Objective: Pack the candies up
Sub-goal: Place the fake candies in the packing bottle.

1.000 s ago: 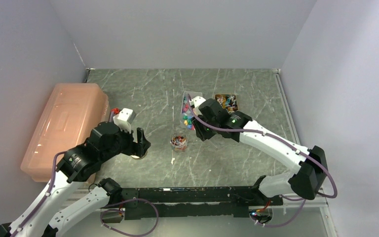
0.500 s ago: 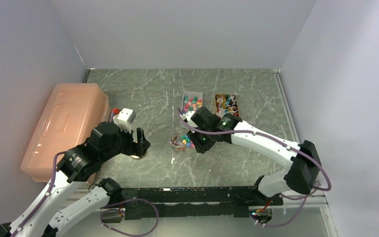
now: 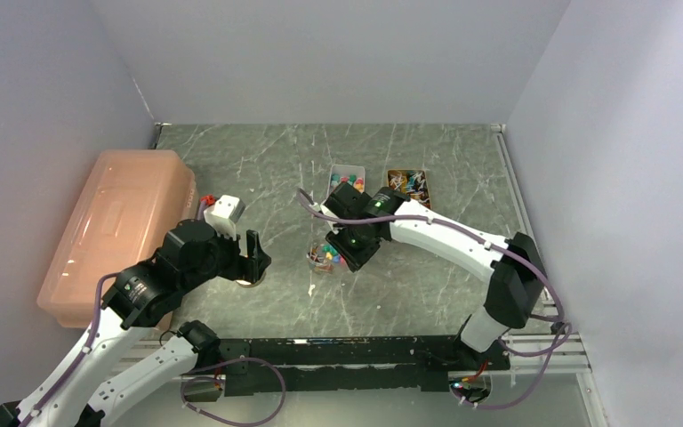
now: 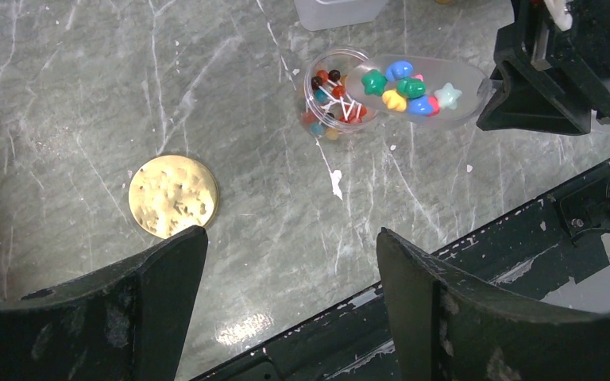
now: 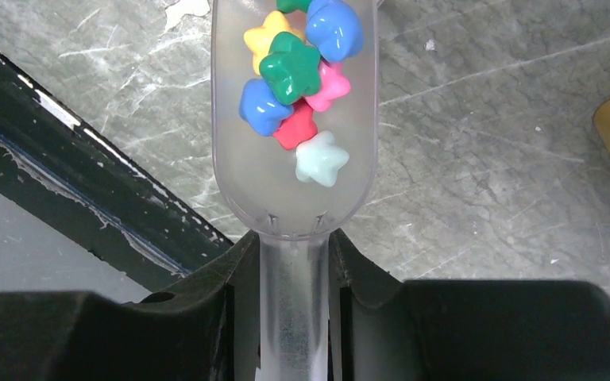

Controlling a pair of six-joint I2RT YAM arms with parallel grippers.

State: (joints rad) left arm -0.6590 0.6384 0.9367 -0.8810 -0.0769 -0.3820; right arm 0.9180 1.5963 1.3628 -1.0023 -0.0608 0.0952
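Observation:
My right gripper is shut on the handle of a clear plastic scoop. The scoop carries several star-shaped candies in blue, green, yellow, pink, red and pale mint. In the left wrist view the scoop reaches from the right, its tip over the rim of a small clear jar that holds more candies. The top view shows the right gripper just right of the jar. My left gripper hangs open and empty above the table, beside a round gold lid.
A white tray of candies sits behind the right arm, partly hidden. A brown tray of lollipops lies to its right. A large pink lidded box fills the left side.
My right arm has swung the loaded scoop from the white tray leftward and nearer, to the small jar. The left arm has not moved.

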